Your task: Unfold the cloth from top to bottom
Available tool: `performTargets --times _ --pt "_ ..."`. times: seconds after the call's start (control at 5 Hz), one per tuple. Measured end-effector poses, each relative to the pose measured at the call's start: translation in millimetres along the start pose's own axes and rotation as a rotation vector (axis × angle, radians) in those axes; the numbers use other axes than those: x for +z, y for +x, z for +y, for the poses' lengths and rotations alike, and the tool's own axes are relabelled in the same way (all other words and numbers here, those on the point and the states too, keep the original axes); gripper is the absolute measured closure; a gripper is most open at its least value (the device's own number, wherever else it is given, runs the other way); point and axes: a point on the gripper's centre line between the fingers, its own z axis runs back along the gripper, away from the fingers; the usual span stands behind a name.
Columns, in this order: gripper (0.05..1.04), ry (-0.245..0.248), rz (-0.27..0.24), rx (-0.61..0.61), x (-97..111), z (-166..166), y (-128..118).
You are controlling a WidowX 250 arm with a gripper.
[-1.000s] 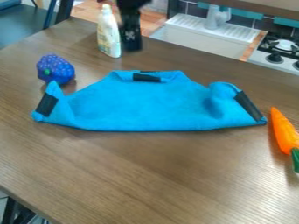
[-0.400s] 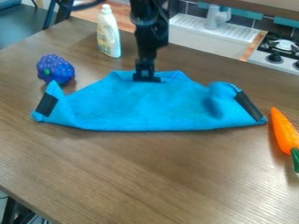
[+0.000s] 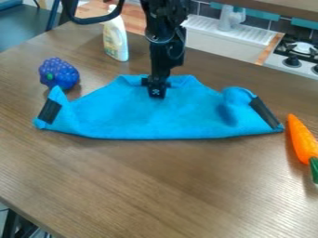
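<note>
The blue cloth (image 3: pixel 142 116) lies under and around the gripper (image 3: pixel 157 95), still folded, with its top edge near the tip. I can't tell if the gripper is wide or pinched. This looks like the grabbing step; next it should hold that edge, lift, and pull toward the bottom.

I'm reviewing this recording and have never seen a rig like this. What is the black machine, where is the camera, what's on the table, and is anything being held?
The machine is a black robot arm, entering from the top. A fixed camera looks down at a slant.

On the wooden table lies a blue cloth with black strips at its side corners. Around it are a bumpy blue toy, a white bottle and an orange toy carrot.

The pincer is at the cloth's upper edge; whether it grips it, I cannot tell.
</note>
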Motion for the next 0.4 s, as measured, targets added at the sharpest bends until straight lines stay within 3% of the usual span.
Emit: performTargets --times 0.4 --pt "0.082 -0.01 -0.012 -0.008 0.2 -0.3 0.2"
